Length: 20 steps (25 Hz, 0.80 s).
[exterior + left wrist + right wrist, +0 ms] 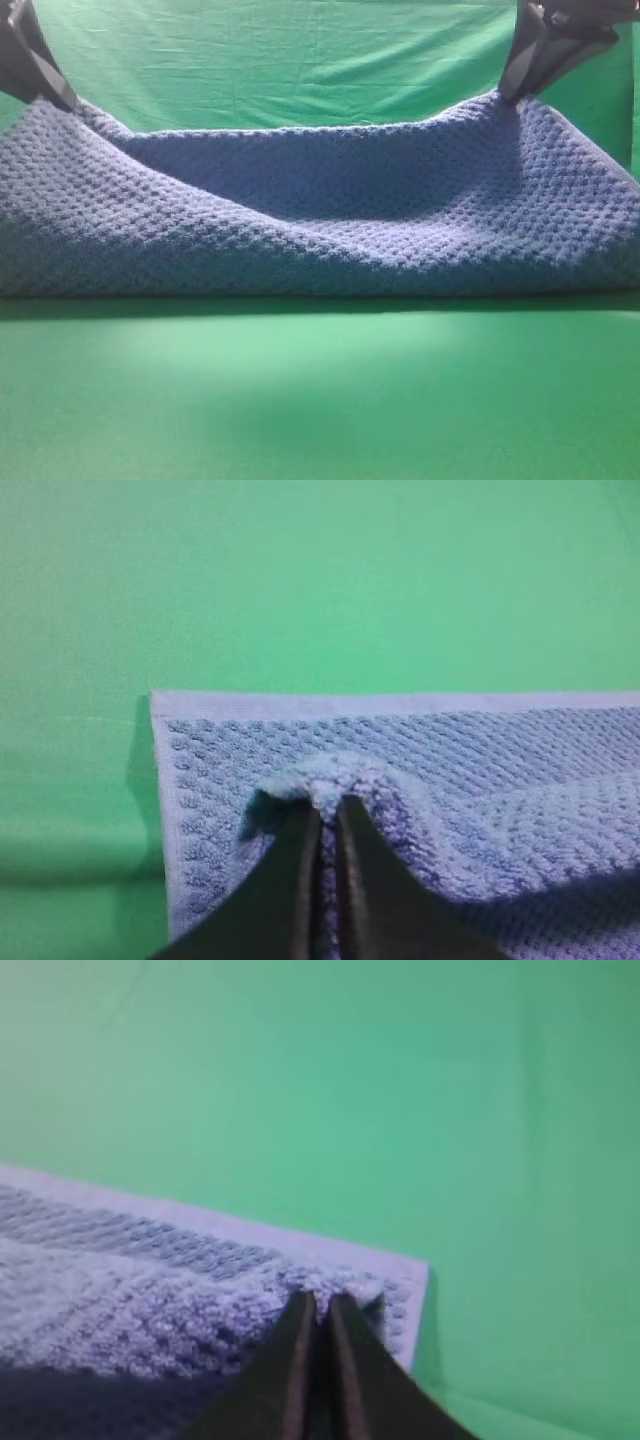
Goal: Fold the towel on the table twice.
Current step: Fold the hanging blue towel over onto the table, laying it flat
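- Blue-grey and bumpy, the towel (330, 220) stretches nearly the whole width of the high view, its waffle weave plain to see.
- It lies on the green table (320, 400), the near fold resting flat along the surface while the far edge is lifted at both ends.
- Between the two raised corners the top edge sags in a shallow curve — a hammock shape, darker in the hollow.
- Left gripper (62, 100) pinches the left corner, jaws closed tight on the cloth; from its wrist camera a small bunch of towel (330, 780) puckers over the dark fingertips (300, 850).
- A thin, smooth hem runs along the towel's edge in that view, with a lower layer lying flat beneath the pinched corner.
- Right gripper (512, 95) likewise clamps the right corner, jaws together on the fabric (330, 1285).
- Under it the lower corner of the towel (405, 1300) lies on the table, hem pale against the green.
- Wrinkled green backdrop (300, 60) hangs behind.
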Tool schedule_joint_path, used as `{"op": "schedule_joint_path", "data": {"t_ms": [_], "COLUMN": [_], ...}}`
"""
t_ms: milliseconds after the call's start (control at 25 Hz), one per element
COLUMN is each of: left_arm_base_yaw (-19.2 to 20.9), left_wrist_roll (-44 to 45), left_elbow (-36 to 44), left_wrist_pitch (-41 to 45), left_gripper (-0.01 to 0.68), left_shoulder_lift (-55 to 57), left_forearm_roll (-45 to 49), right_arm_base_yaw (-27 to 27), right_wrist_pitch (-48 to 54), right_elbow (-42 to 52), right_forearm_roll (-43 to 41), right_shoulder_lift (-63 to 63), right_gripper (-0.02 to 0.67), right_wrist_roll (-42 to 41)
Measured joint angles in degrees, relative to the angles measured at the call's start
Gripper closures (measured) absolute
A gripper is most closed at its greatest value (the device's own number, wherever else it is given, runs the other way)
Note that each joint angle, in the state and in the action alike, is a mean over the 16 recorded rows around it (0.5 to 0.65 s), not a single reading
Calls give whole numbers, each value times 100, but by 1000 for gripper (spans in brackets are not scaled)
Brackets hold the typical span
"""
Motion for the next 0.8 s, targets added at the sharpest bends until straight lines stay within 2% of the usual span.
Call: {"op": "schedule_joint_path", "data": {"t_ms": [520, 640, 800], "left_arm_base_yaw": [0, 0, 0], "left_wrist_roll": [614, 852, 1102], "left_elbow": [-450, -533, -604], "left_wrist_pitch": [-329, -365, -411], "left_gripper": [658, 601, 455], "left_shoulder_lift": [918, 1068, 1194], "left_forearm_roll": [-604, -742, -861], "right_arm_base_yaw": [-225, -229, -236], "right_wrist_pitch": [-661, -838, -985], "right_elbow": [-325, -334, -344], "right_forearm_roll": [13, 14, 16], "right_shoulder_lift": [988, 1130, 1220], "right_gripper": [634, 578, 431], "right_wrist_roll": [-91, -103, -121]}}
